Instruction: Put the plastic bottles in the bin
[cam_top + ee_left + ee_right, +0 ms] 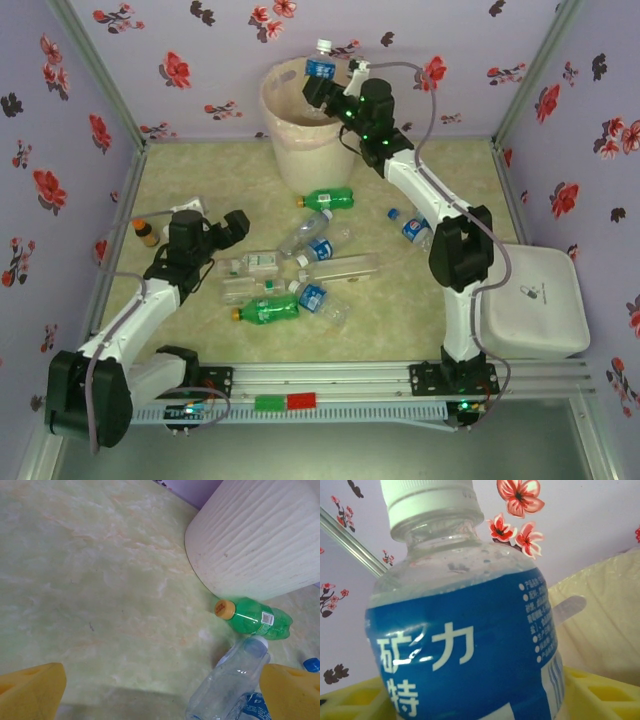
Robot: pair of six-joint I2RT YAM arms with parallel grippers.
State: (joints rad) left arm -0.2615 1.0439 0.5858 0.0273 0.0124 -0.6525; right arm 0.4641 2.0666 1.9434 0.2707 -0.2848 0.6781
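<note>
One clear blue-labelled bottle point(320, 68) stands cap-up, its long axis vertical, gripped in the right jaws at the upper centre of the top view, above the far side of the bin point(290, 150), so the release looks like a straight drop. About ten more plastic bottles point(320, 248) lie on their sides on the table point(200, 180) at mid-frame. Wide and empty, the left jaws hover at that pile's left edge, nearer it than the right arm point(420, 190), with a clear bottle point(230, 680) lying to their lower right.
</note>
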